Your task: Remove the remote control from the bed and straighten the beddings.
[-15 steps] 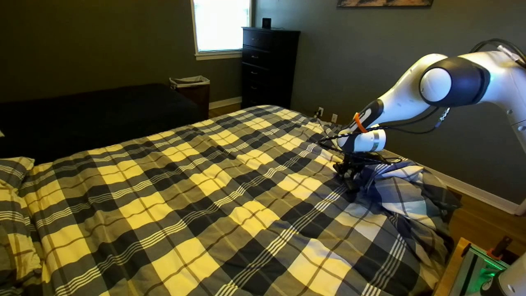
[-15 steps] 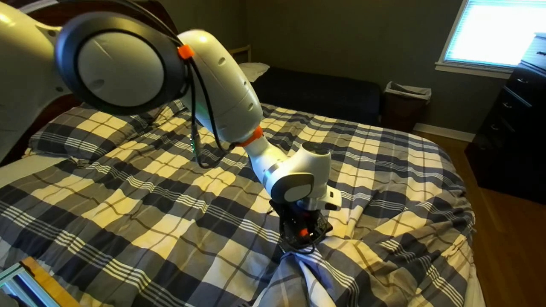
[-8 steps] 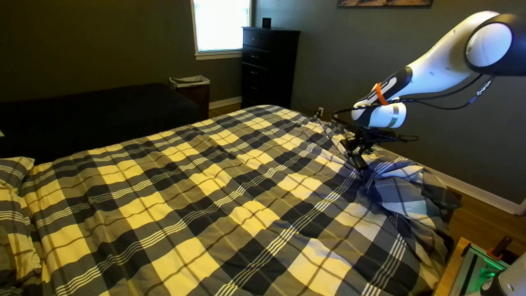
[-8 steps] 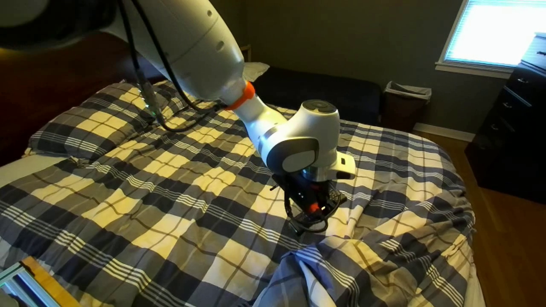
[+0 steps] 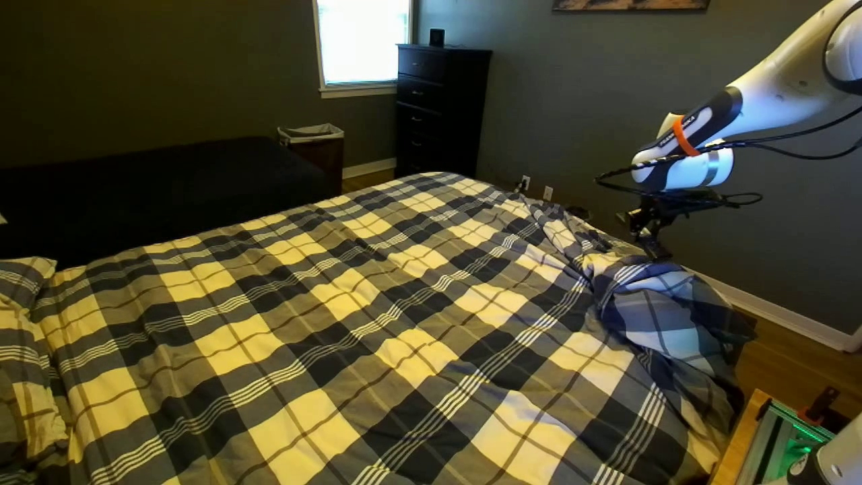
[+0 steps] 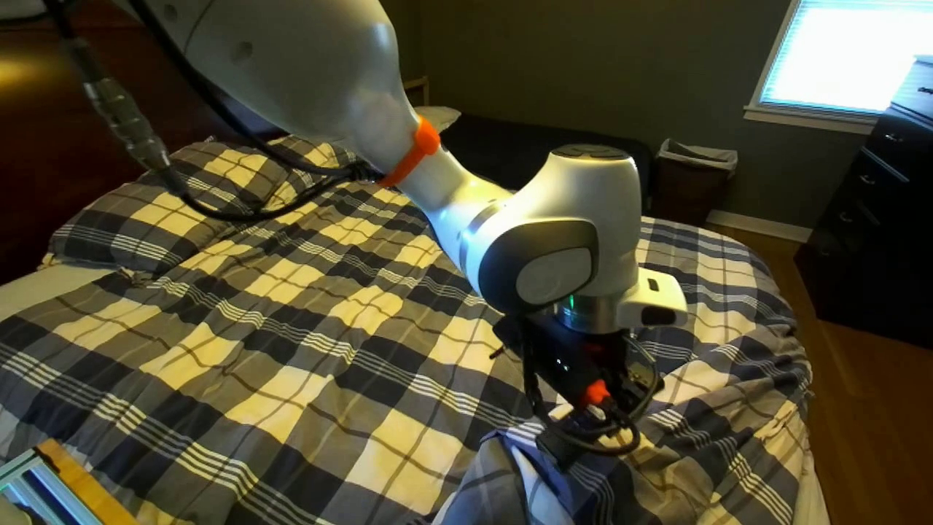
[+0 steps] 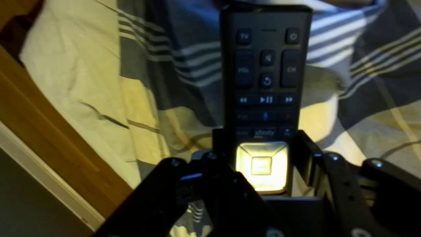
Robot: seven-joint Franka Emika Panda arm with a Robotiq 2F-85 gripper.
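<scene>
While arm (image 5: 781,101) slants down | pincer (image 7: 260,141) above beddings (image 5: 417,350) | grips remote control (image 7: 267,89)

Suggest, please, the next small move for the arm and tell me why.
I would probably ease the gripper sideways toward the floor, without opening it: the wrist view shows it gripping the remote by both sides above the plaid bedding, and letting go here would likely leave the remote on it.

A bright window (image 5: 363,42) sits beside a black dresser (image 5: 441,111); a lined bin (image 5: 326,155) stands by the dark couch (image 5: 155,188). Grey wall (image 5: 646,101), white baseboard (image 7: 49,178), wood floor (image 7: 82,166).
</scene>
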